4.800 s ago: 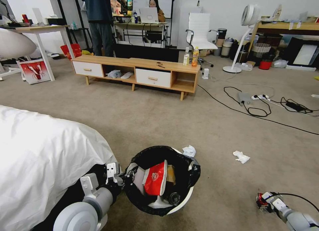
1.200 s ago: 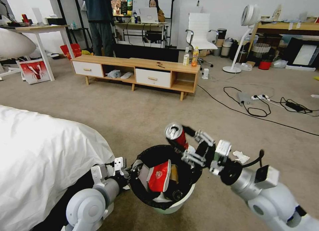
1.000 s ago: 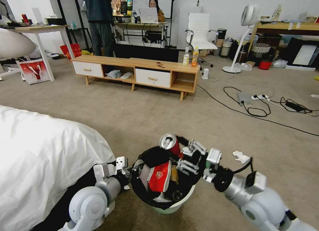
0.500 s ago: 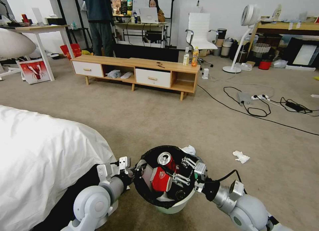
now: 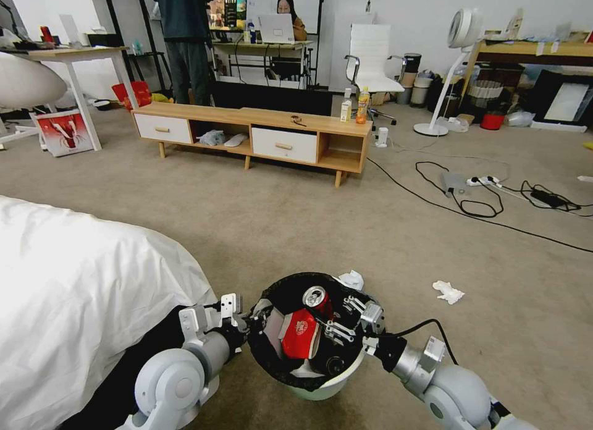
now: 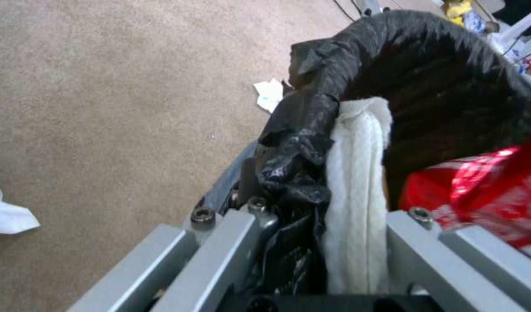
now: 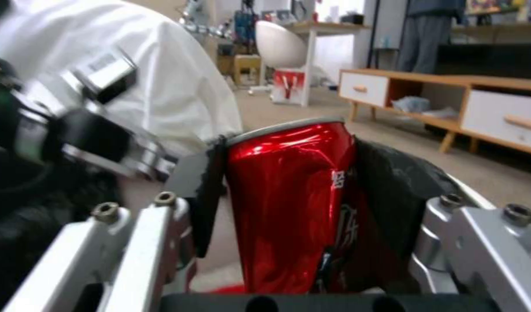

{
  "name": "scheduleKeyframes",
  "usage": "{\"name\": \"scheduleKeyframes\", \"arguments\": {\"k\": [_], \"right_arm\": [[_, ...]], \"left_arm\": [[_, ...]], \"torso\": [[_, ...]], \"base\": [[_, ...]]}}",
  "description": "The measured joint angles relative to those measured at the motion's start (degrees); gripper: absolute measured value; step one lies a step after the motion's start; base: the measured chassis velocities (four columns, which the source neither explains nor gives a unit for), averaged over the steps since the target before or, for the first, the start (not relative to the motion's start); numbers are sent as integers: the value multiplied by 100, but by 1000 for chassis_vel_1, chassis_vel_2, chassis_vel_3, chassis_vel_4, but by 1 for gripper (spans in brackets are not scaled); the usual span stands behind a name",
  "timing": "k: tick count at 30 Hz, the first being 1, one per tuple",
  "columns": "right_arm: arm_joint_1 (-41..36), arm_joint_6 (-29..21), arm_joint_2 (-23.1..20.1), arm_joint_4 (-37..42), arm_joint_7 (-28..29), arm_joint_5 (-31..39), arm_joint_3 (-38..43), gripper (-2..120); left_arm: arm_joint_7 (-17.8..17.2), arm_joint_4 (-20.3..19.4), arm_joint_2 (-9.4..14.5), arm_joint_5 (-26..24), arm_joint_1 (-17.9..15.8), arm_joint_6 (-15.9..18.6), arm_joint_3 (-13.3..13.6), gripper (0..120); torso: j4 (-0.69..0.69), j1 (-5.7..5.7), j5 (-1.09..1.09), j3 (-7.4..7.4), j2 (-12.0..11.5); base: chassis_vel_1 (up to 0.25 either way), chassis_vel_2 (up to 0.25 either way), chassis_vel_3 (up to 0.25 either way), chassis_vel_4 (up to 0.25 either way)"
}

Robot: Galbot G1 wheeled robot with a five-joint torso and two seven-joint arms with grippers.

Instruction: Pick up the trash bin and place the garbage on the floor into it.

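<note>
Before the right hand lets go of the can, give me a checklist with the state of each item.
1. Left hand clamped on the trash bin rim: ok, liner and rim sit between its fingers.
2. Can over the bin opening: ok, it sits inside the rim.
3. Right hand gripping the can: cannot tell; the can stands between its fingers in the right wrist view, contact unclear.
4. Room in the bin: ok, though the red wrapper fills much of it.
5. Floor litter left: not ok, a tissue lies to the right and another behind the bin.
</note>
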Motion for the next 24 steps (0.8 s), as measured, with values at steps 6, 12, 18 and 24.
{"name": "scheduleKeyframes", "arguments": {"k": [6, 12, 18, 24], "right_arm": [[-7, -1, 25, -85, 55, -63, 43, 82], [-34, -64, 8, -37, 98, -78, 100, 99], [-149, -644, -74, 199, 112, 10, 251, 100], [-113, -672, -51, 249, 115, 16, 283, 100]], "left_arm": [[-1, -24, 12, 9, 34, 0, -7, 7], [-1, -40, 6, 18, 35, 0, -10, 7], [-1, -62, -6, 26, 33, 1, -27, 7], [-1, -79, -20, 34, 56, -1, -51, 7]], "torso": [[0, 0, 0, 0, 0], [0, 0, 0, 0, 0], [-1, 0, -1, 0, 0], [0, 0, 0, 0, 0]], "base": [[0, 0, 0, 0], [0, 0, 0, 0], [0, 0, 0, 0], [0, 0, 0, 0]]}}
